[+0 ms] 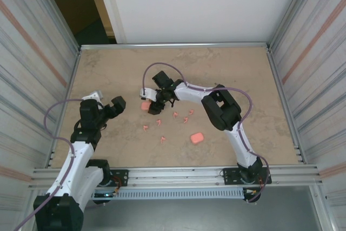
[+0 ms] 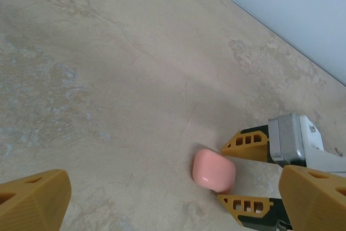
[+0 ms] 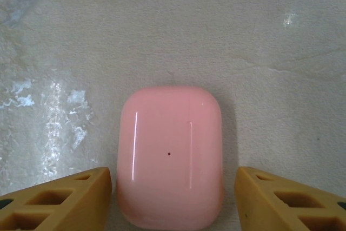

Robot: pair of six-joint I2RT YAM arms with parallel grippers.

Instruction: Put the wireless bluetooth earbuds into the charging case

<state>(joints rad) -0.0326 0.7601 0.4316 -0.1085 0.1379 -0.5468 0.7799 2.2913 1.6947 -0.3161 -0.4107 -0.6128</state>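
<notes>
The right jaws, spread wide, straddle a shut pink case (image 3: pixel 169 160) without gripping it. This looks like the grasp step, and next they must close on its sides. The left jaws hang wide and empty nearby. Earbuds (image 1: pixel 159 122) lie loose on the surface (image 1: pixel 243 79) beside it. A second case (image 1: pixel 197 138) is also shut, its contents unseen.

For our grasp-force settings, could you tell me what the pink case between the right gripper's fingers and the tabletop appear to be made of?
The pink case looks like smooth, glossy hard plastic: thin light streaks run down its face. The tabletop looks mottled beige, stone-patterned and semi-gloss with patchy glare; stone or laminate, I cannot tell.
</notes>
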